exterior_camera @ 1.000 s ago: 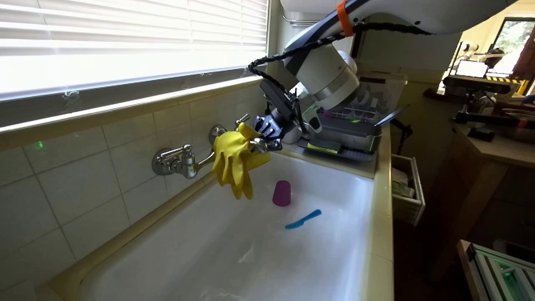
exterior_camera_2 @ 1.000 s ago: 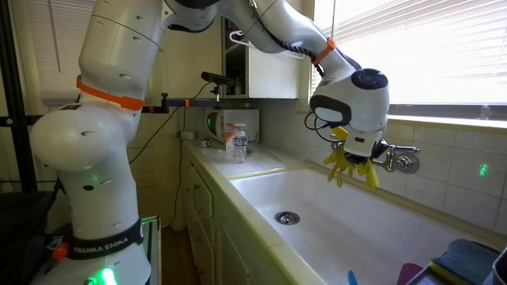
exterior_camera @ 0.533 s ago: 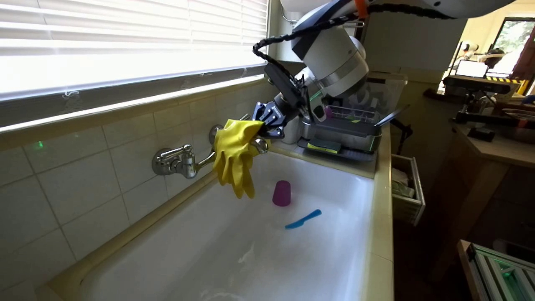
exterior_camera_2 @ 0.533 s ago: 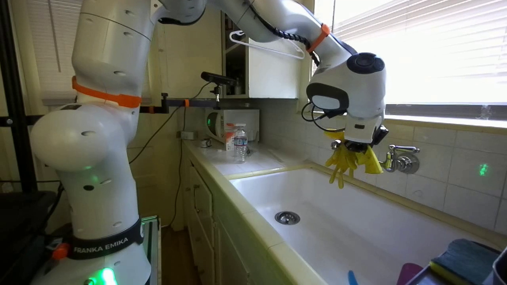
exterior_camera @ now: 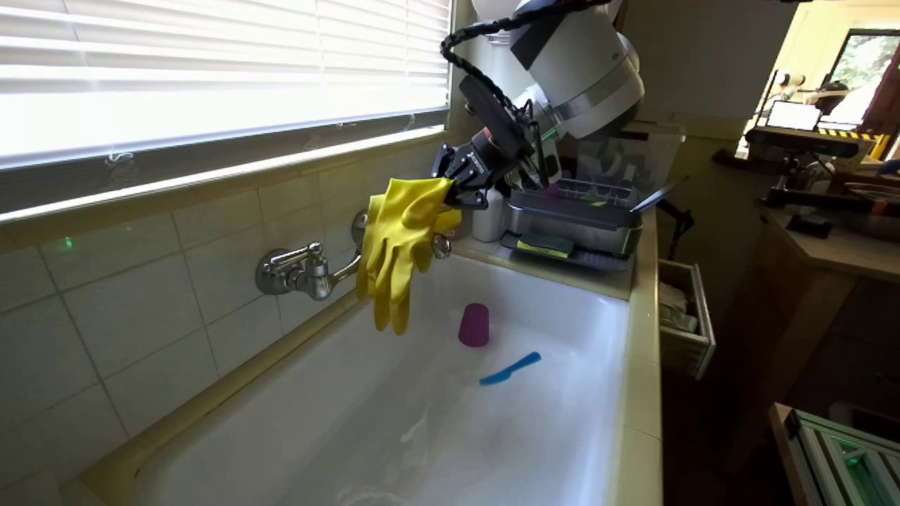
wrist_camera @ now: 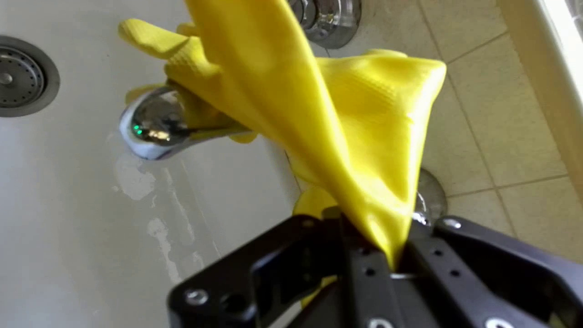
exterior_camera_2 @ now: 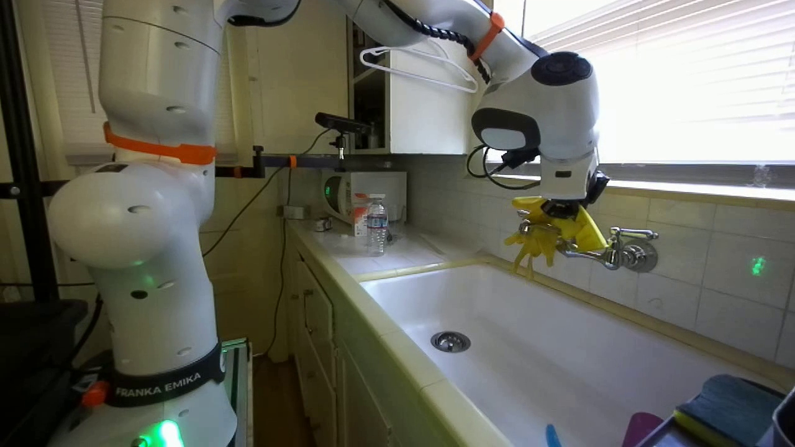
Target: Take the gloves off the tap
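The yellow gloves [exterior_camera: 399, 246] hang bunched from my gripper [exterior_camera: 453, 188], their fingers pointing down. My gripper is shut on their upper part; in the wrist view the jaws [wrist_camera: 387, 237] pinch a fold of the gloves [wrist_camera: 282, 91]. The chrome tap [exterior_camera: 309, 277] is on the tiled wall, its middle largely hidden behind the gloves. In an exterior view the tap [exterior_camera_2: 612, 251] shows its spout running in front of yellow rubber. In the wrist view the tap's spout end [wrist_camera: 157, 125] pokes out beneath the gloves. Whether the gloves still drape over the spout, I cannot tell fully.
In the white sink [exterior_camera: 337, 422] lie a purple cup [exterior_camera: 474, 325] and a blue knife-shaped item [exterior_camera: 510, 369]. A dish rack [exterior_camera: 573, 214] with a sponge [exterior_camera: 545, 246] stands at the sink's end. A window sill [exterior_camera: 232, 165] runs above the tap. A bottle [exterior_camera_2: 377, 226] stands on the counter.
My gripper has risen with the gloves held in it. The gloves' upper part has stretched upward and more of the tap's spout shows. The cup and blue item have not moved.
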Controlling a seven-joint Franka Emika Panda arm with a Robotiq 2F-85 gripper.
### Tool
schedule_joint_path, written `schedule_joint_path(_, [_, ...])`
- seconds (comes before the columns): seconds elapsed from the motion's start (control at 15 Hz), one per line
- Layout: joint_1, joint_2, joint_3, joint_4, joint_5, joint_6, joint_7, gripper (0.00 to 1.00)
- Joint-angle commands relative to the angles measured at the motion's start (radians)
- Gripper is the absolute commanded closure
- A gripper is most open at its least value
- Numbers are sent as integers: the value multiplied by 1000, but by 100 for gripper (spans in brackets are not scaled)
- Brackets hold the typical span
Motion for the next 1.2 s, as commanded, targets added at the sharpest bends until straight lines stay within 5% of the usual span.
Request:
schedule_joint_path(0.0, [13,-74,-6,-58,-23,39,-40,99])
schedule_joint_path(1.13, [-26,-355,-16,-254,-356,-96,-59,99])
